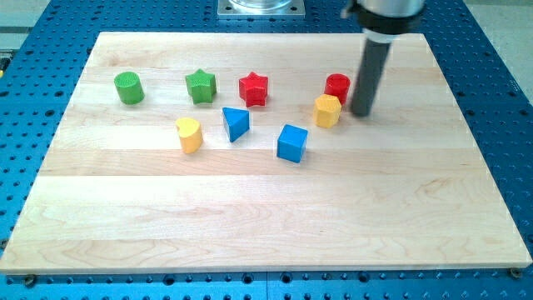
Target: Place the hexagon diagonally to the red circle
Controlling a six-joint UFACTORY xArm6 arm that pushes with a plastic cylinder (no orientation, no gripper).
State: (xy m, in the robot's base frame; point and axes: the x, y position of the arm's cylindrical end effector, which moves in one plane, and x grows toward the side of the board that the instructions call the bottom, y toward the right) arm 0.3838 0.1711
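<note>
The yellow hexagon (327,110) sits right of the board's middle, just below and left of the red circle (337,86), nearly touching it. My tip (361,112) rests on the board just right of both blocks, close to the hexagon's right side and slightly apart from it. The dark rod rises from there to the view's top.
A green circle (129,87), a green star (201,86) and a red star (253,88) stand in a row at the upper left. A yellow heart-like block (190,134), a blue triangle (236,123) and a blue cube (292,142) lie below them. The wooden board (266,217) ends at a blue perforated table.
</note>
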